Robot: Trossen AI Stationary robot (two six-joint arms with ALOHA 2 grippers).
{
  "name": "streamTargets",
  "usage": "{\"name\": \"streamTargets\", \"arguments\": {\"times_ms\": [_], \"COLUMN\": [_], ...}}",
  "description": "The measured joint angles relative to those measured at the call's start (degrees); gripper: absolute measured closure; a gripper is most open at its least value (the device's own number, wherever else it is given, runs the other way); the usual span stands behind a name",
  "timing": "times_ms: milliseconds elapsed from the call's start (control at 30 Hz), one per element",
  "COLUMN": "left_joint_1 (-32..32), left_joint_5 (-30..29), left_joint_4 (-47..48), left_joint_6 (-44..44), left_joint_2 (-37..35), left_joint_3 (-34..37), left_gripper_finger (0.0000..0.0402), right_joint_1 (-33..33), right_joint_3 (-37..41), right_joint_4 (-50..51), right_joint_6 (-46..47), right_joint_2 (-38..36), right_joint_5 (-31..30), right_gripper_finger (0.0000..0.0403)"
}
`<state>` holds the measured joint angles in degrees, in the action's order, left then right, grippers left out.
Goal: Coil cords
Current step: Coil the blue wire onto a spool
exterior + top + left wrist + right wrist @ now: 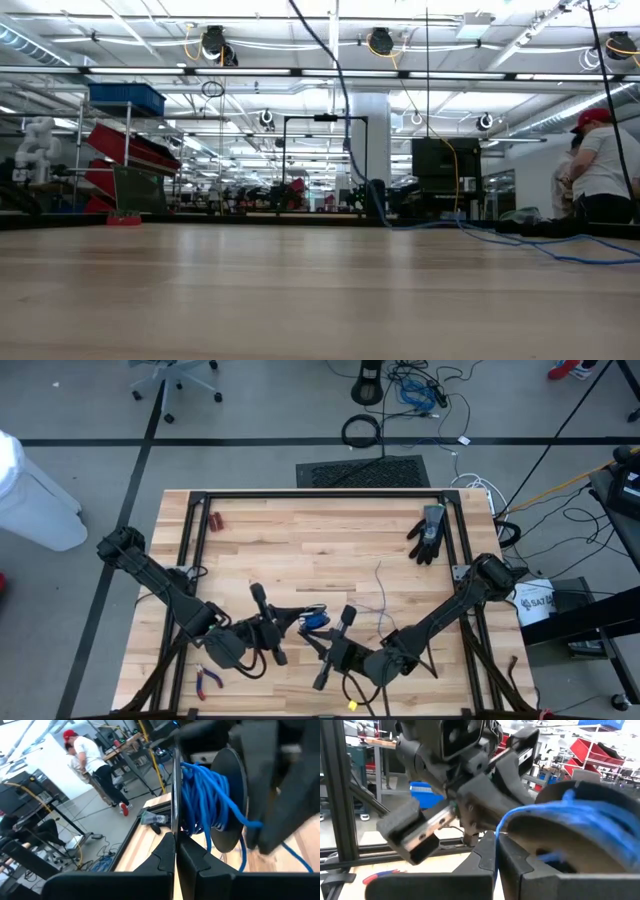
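Both grippers are pinched fully closed near the table's front middle, meeting at a spool: left gripper point(175, 845) on one disc's edge, right gripper point(496, 851) on the cord. The cord point(207, 795) is bright blue, thin, wound messily around the spool point(235, 800), with a loose tail trailing across the table point(300, 540). Looks light and floppy, probably slippery; I'd grab the tail close to the spool.

A light wooden table point(300, 550) carries a black glove point(428, 534) at its far right, a small red object point(216, 520) far left, red-handled pliers point(207, 679) near left, and a thin blue-grey cord point(380, 595) right of centre.
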<state>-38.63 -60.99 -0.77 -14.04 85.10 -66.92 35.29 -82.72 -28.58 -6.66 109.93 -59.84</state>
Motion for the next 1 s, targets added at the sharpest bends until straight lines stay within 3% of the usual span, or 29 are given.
{"name": "streamTargets", "arguments": {"times_ms": [233, 600, 1000], "left_joint_1": [0.0, 0.0, -3.8], "left_joint_5": [-1.9, 4.1, 2.8], "left_joint_4": [-7.3, -14.4, -15.5], "left_joint_6": [-1.6, -3.3, -6.4], "left_joint_2": [0.0, 0.0, -0.1], "left_joint_3": [0.0, 0.0, -1.8], "left_gripper_finger": [0.0395, 0.0395, 0.0395], "right_joint_1": [0.0, -0.1, 0.2], "right_joint_3": [0.0, 0.0, -0.2], "right_joint_4": [0.9, 2.2, 8.4], "right_joint_6": [0.0, 0.0, 4.5], "right_joint_2": [0.0, 0.0, -0.3], "right_joint_5": [0.1, 0.1, -0.1], "right_gripper_finger": [0.0403, 0.0403, 0.0403]}}
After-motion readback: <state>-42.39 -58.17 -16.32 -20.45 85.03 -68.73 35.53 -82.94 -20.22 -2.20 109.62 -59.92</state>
